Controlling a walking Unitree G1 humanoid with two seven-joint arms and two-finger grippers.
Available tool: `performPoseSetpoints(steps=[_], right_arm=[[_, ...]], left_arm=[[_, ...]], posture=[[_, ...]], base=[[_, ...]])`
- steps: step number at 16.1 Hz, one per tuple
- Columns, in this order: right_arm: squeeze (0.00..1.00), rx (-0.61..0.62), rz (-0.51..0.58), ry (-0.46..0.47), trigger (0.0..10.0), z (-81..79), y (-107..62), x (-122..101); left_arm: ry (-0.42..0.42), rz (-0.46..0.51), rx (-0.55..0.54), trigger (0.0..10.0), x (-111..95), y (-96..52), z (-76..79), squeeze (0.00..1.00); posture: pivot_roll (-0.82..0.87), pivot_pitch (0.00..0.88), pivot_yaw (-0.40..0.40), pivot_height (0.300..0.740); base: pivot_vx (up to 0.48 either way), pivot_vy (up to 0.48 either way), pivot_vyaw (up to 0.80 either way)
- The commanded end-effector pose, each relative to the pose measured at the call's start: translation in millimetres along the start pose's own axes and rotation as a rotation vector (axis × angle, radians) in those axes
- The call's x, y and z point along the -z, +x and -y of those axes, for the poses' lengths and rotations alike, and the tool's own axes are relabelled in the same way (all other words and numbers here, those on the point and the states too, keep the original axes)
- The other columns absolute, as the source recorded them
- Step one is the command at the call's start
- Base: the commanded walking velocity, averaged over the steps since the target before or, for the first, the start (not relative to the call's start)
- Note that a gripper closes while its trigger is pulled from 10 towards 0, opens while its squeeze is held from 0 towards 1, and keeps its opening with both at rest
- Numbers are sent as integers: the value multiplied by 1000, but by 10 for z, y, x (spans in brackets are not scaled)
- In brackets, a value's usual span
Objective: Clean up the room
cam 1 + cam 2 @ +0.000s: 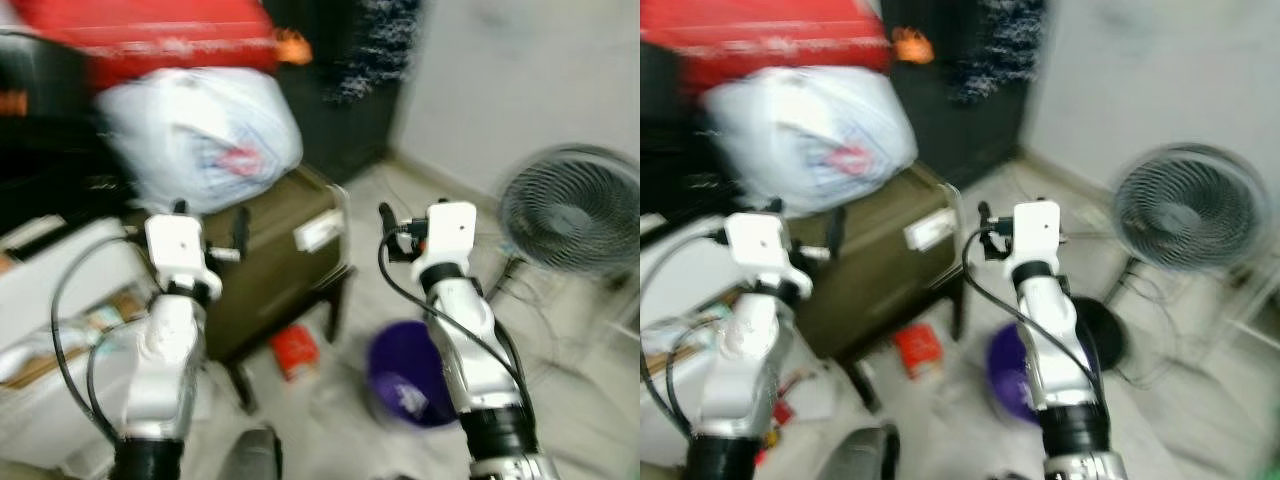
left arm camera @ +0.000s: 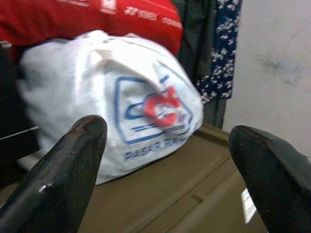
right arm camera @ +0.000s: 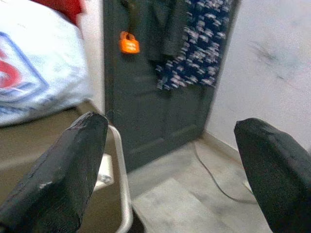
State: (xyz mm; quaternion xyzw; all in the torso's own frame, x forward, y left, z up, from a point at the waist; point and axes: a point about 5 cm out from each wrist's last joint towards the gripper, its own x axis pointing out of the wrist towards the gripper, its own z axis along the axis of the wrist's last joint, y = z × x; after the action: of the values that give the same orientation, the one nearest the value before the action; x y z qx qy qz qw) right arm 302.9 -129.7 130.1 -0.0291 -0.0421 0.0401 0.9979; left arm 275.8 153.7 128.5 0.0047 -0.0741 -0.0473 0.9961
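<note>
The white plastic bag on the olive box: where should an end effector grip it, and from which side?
Probably at the bunched top of the white plastic bag, coming from above and in front. Its body is a full, rounded bulge with nothing to pinch, and it sits on the olive box with a red bag against it behind. Left end effector faces it, open.

Standing fan [image 1: 572,210] by white wall [image 1: 500,70]; orange padlock [image 3: 129,42] on dark door [image 3: 146,111]

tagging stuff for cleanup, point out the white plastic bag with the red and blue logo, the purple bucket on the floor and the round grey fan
white plastic bag [image 2: 121,111], left wrist view, on its printed front
purple bucket [image 1: 400,385], left eye view, on its side wall
round grey fan [image 1: 1185,210], right eye view, on the wire grille
</note>
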Motion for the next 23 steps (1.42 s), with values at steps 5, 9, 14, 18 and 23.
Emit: performPoseSetpoints(steps=[5, 9, 14, 18, 23], right_arm=[[0, 5, 55, -42, 10000, -1, -78, -82], [0, -15, 50, -33, 10000, -50, 8, -119], [0, -13, 77, -80, 10000, -50, 14, -238], [0, -32, 65, -36, 10000, -16, -23, -183], [0, -44, 51, -30, 10000, -22, -35, -140]], left_arm=[[43, 17, -24, 10000, -63, 81, -3, 0], [49, 37, -43, 10000, -119, 142, -40, 0], [55, 55, -17, 10000, -254, 106, 9, 0], [38, 16, -26, 10000, -179, 40, 17, 0], [65, 0, -9, 10000, -124, 64, 19, 0]], posture=[[-12, 0, -17, 740], [-6, 0, -12, 740], [12, 40, -20, 740], [24, 26, -35, 740], [18, 0, -39, 740]], base=[[0, 0, 800], [0, 0, 677], [0, 0, 390], [0, 0, 0], [0, 0, 800]])
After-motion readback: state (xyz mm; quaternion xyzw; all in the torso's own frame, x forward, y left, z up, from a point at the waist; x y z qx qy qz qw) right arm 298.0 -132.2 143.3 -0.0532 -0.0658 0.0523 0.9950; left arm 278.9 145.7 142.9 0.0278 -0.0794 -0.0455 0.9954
